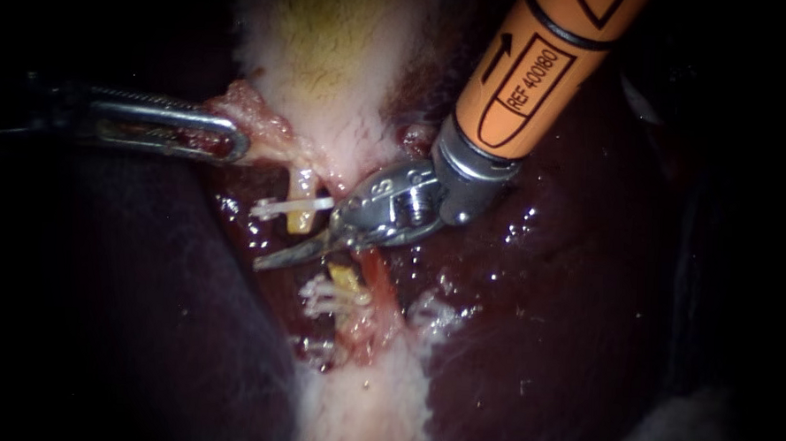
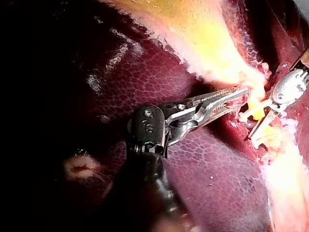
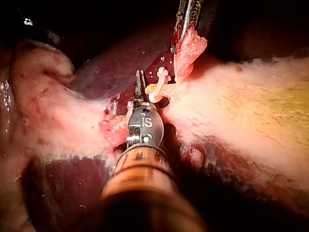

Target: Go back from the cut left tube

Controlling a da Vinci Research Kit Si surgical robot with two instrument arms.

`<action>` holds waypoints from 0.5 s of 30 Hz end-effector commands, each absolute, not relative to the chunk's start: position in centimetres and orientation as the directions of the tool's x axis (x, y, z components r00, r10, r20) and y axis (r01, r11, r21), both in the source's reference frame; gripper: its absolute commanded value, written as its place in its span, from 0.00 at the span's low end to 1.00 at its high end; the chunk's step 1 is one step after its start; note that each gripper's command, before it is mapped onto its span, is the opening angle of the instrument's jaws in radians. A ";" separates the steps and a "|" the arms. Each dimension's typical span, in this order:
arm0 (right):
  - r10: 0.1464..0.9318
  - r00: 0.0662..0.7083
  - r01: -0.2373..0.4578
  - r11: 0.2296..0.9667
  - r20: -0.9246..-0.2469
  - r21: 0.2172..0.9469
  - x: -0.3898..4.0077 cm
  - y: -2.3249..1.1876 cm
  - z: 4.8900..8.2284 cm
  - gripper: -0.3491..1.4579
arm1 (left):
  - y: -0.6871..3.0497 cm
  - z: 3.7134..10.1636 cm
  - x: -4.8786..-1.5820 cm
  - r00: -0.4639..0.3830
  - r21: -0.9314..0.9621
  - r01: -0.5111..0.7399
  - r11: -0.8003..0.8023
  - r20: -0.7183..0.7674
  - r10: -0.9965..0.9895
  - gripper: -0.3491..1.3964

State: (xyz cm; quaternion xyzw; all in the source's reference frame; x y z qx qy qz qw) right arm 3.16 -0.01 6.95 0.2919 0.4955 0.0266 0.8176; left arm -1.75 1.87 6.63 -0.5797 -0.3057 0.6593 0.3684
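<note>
In the endoscope view my left instrument (image 1: 235, 141) comes in from the left, its jaws shut on a pink flap of gallbladder tissue (image 1: 260, 117). My right instrument (image 1: 267, 259), on an orange shaft, has thin curved blades lying together in the gap of the cut left tube. The upper stump (image 1: 300, 209) carries a white clip (image 1: 274, 209). The lower stump (image 1: 348, 280) has white clips (image 1: 319, 295) across it. A reddish right tube (image 1: 379, 291) runs uncut beside it. In the right wrist view the blades (image 3: 139, 86) sit beside the clipped stump (image 3: 157, 89).
Dark red liver (image 1: 530, 324) lies on both sides of the pale gallbladder (image 1: 329, 58). A pale band of tissue (image 1: 362, 414) runs down from the clipped tubes. In the left wrist view my left instrument (image 2: 239, 93) holds the flap near the right blades (image 2: 260, 126).
</note>
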 end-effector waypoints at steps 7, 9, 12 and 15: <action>0.332 0.507 0.235 0.835 -0.796 0.498 3.16 -0.04 6.94 0.00 | 1.87 6.64 -1.75 -0.057 -0.830 -0.131 -0.542 -0.539 0.840 0.00; 0.332 0.507 0.233 0.836 -0.796 0.497 3.16 -0.05 6.92 0.20 | 1.87 6.64 -1.74 -0.057 -0.830 -0.130 -0.542 -0.539 0.840 0.00; 0.333 0.507 0.229 0.837 -0.795 0.496 3.17 -0.04 6.91 0.49 | 1.87 6.64 -1.73 -0.057 -0.830 -0.130 -0.542 -0.539 0.840 0.00; 0.335 0.504 0.225 0.839 -0.796 0.496 3.20 -0.04 6.92 0.67 | 1.88 6.65 -1.73 -0.057 -0.830 -0.129 -0.542 -0.539 0.840 0.00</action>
